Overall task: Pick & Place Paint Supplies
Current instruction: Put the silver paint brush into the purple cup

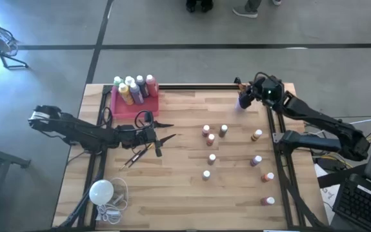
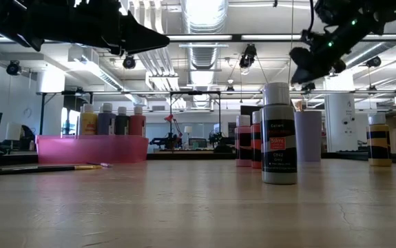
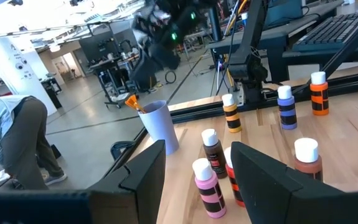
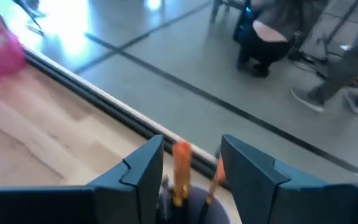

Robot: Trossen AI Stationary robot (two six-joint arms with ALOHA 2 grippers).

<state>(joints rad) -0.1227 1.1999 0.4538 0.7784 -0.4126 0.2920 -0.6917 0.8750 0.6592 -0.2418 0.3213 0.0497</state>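
Orange-tipped brush handles [image 4: 180,163] stand between the parted right gripper [image 4: 191,167] fingers above a lavender cup [image 1: 244,100] at the bench's far right corner; withdrawing crookedly could topple it. Left gripper [image 1: 162,139] hangs released.

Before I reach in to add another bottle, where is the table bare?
Free: the wood between the pink bin and the small bottles, and the near strip right of the white bulb. Crowded: the right half with scattered bottles, the brushes under the left pincer, and the lavender cup under the right pincer.
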